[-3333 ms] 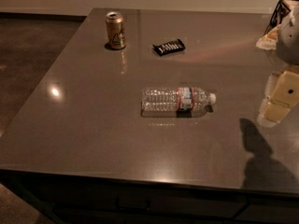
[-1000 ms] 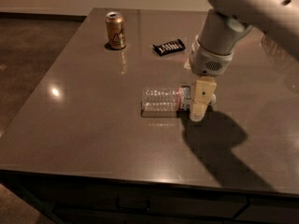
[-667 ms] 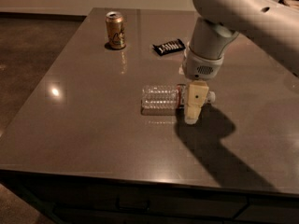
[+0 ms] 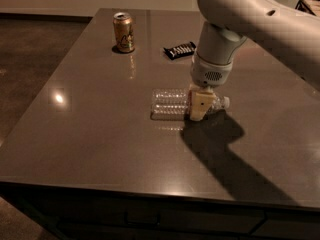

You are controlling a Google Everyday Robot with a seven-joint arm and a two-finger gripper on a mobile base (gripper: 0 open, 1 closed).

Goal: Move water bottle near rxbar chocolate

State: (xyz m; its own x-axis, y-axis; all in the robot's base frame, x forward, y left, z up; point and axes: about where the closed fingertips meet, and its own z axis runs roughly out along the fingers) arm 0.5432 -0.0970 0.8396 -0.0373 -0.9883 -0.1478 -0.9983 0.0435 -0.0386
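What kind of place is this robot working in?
Likely an office break area: a dark counter holds a drink can, a black-wrapped bar and a lying water bottle, with the gripper over it.

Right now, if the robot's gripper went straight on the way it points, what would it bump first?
The gripper points down, above the label end of the water bottle lying on its side. It would probably meet the bottle first; it may already touch it, depth is unclear.
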